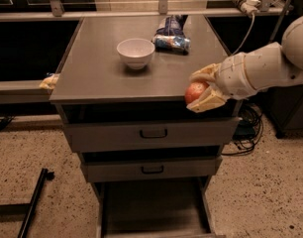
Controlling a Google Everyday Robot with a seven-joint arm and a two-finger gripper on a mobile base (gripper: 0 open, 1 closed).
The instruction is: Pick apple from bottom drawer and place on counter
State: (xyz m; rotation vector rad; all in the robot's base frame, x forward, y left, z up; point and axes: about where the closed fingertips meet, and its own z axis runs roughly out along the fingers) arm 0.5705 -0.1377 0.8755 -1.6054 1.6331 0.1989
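Note:
My gripper [198, 90] is shut on the red-orange apple [194, 91] and holds it just above the front right edge of the grey counter [97, 71]. The white arm reaches in from the right. The bottom drawer [151, 209] stands pulled open at the foot of the cabinet, its flat grey floor bare. The two shallower drawers with black handles above it are closed.
A white bowl [135, 52] stands on the counter's middle back. A blue and white snack bag [170, 37] lies at the back right. A black bar [32, 202] lies on the floor at the left. Cables hang at the right behind the arm.

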